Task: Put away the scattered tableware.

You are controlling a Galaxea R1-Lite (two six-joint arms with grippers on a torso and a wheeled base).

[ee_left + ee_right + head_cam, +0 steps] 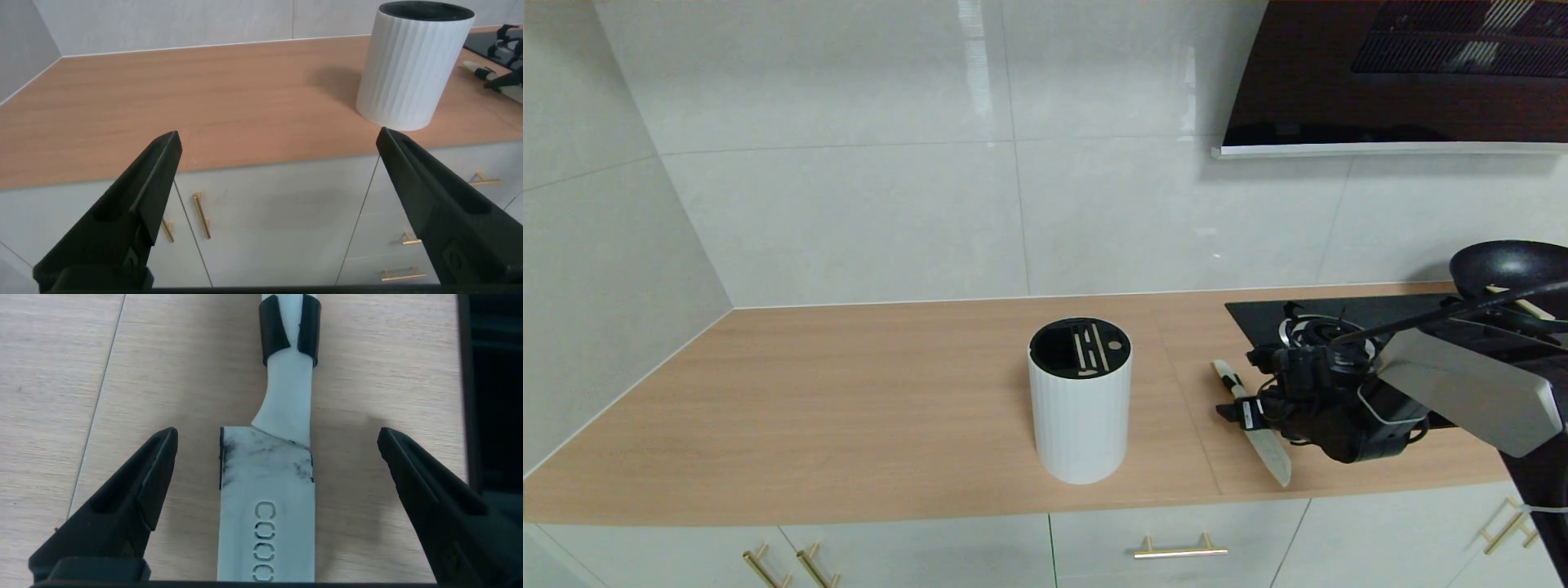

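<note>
My right claw (275, 449) is spread wide and holds nothing. It hangs low over the knife (265, 498), one finger on each side of the pale marbled blade, right where the blade narrows into the black-banded handle. The knife lies flat on the desk (866, 384), directly under the claw, its tip pointing toward the desk's front edge. I judge this to be the pick-up step, with the grasp not yet made. The next move calls for sinking straight down until the fingers flank the knife, then pinching firmly across it (a flat blade on wood leaves little to get under, so the handle end may be the safer hold).

To the left of this claw, apart from it, stands the white ribbed holder (1081, 416), upright. Its black top has one wide opening and a few narrow slots; I cannot tell whether anything sits inside. Beyond the claw lies the hob (1258, 314), with a dark pan (1507, 265) on it.

My left claw (278, 137) is also spread and empty, hanging off the desk's front edge, with the holder farther off ahead of it.
</note>
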